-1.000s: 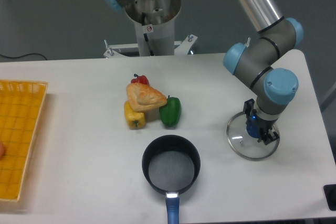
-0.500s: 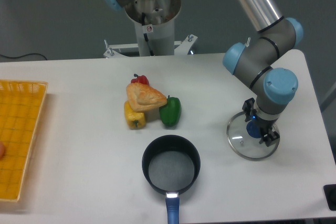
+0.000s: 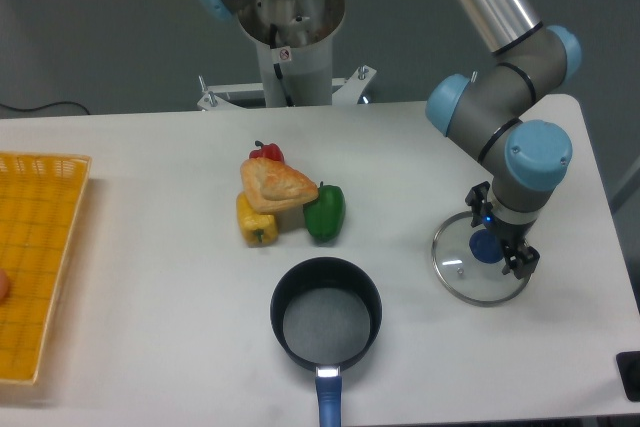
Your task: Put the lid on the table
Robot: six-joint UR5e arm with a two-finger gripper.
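The gripper (image 3: 497, 245) has lifted slightly off the blue knob since a second ago, and its two fingers now stand spread to either side of the knob with a gap showing, pinching nothing. The lid (image 3: 478, 265) lies flat on the table (image 3: 150, 257), in the same spot as before, toward 3 o'clock on the tabletop. The arm's wrist has shifted a little up and to the right; nothing else has moved.

One lid. One dark pot (image 3: 326, 315) with a blue handle sits open at 6 o'clock, well apart from the lid. Near the centre, one pastry (image 3: 275, 184) rests on three peppers: one red (image 3: 265, 152), one yellow (image 3: 256, 224), one green (image 3: 325, 211). One yellow mesh tray (image 3: 35, 267) lies at 9 o'clock.
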